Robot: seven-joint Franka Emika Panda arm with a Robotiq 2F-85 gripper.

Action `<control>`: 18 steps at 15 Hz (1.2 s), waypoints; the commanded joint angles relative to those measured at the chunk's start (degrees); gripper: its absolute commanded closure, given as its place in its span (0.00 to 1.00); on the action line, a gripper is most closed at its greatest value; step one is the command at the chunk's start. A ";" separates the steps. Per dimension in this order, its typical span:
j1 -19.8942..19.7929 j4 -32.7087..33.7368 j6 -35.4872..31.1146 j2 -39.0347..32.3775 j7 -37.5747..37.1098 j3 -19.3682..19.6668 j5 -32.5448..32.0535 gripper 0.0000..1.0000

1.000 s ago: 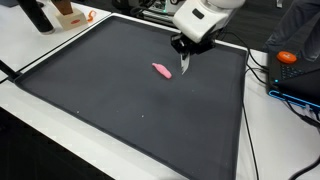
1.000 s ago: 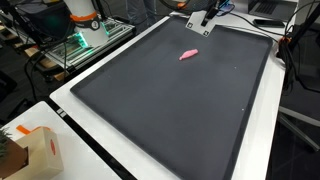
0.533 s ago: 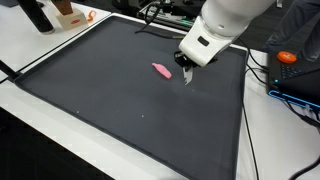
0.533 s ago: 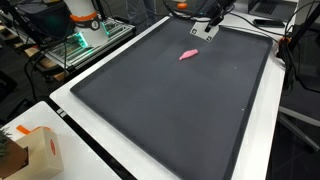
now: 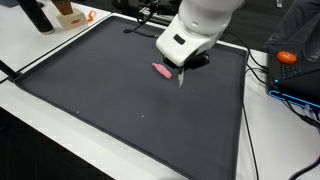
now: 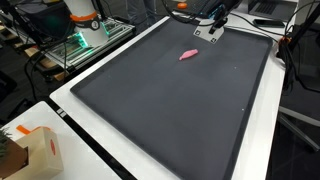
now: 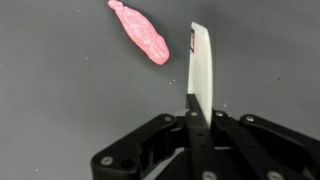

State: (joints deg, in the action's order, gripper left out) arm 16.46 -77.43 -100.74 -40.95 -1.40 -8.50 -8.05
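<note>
The end effector [image 7: 197,108] is clamped tight on a thin white flat strip [image 7: 201,60], near a pink elongated lump [image 7: 140,32] lying on the dark grey mat [image 7: 60,100].

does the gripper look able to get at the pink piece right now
Likely yes to reach it: the pink piece lies close to the gripper on the mat, nothing between. But the jaws are shut on a white blade, so no grasp.
</note>
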 commanded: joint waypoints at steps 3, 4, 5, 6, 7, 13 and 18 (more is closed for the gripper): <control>-4.39 -2.75 -2.71 1.36 -1.91 0.18 8.64 0.99; -5.36 -3.89 -3.88 1.95 -2.00 0.16 10.27 0.99; -6.00 -4.95 -5.04 2.44 -2.27 0.37 11.34 0.99; -6.71 -6.47 -6.34 3.21 -2.68 0.59 12.43 0.99; -7.23 -7.76 -7.54 3.82 -3.30 0.89 13.25 0.99; -10.25 -19.53 -14.73 10.38 -8.59 2.68 18.62 0.99; -11.79 -30.70 -21.51 17.43 -12.38 4.16 23.33 0.99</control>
State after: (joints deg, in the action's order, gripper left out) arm 5.40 -98.70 -117.56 -29.79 -11.49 -5.09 12.19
